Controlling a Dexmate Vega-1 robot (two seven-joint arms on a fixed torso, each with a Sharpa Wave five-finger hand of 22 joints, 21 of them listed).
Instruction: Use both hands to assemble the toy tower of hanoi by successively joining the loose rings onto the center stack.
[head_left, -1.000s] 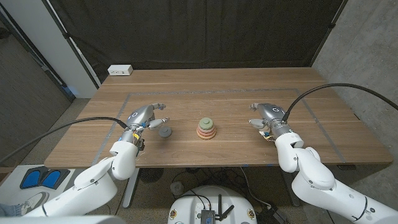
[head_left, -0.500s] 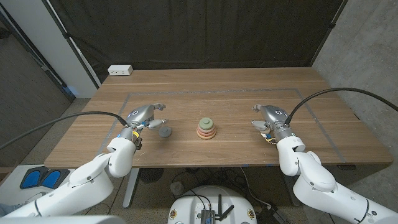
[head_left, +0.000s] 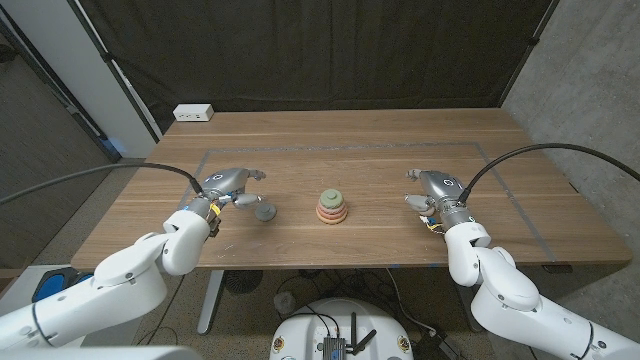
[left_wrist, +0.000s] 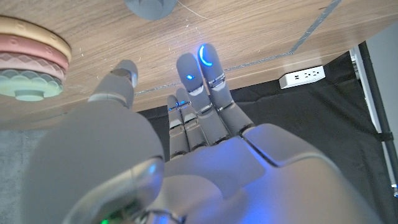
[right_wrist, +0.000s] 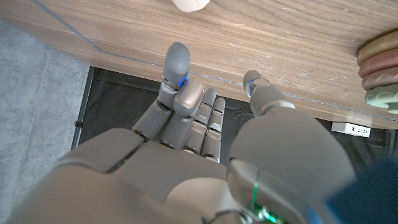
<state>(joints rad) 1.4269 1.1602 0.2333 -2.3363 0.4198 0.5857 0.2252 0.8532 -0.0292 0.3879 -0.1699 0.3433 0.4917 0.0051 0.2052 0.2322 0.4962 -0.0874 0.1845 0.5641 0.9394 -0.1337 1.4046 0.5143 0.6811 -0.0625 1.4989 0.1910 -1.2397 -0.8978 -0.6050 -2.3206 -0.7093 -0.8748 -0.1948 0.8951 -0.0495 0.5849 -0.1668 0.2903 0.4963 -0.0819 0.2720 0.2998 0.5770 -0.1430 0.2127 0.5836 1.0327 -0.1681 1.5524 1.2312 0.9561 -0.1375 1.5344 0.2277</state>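
The center stack (head_left: 332, 206) stands mid-table: a wide tan ring, a pink ring and a green piece on top. It also shows as the stack (left_wrist: 31, 59) and the stack (right_wrist: 379, 71). A small grey ring (head_left: 265, 212) lies left of it, seen again as the grey ring (left_wrist: 151, 7). My left hand (head_left: 228, 186) hovers just left of that ring, fingers apart and holding nothing. My right hand (head_left: 435, 188) is well right of the stack, fingers extended and empty. A white piece (right_wrist: 193, 5) lies on the table under that hand.
A white power strip (head_left: 193, 113) lies at the table's far left corner. Grey tape (head_left: 340, 148) marks a rectangle around the work area. A black curtain hangs behind the table.
My left hand has turned slightly beside the grey ring, and its arm has swung outward. The right hand has shifted a little to the right. The rings have not moved.
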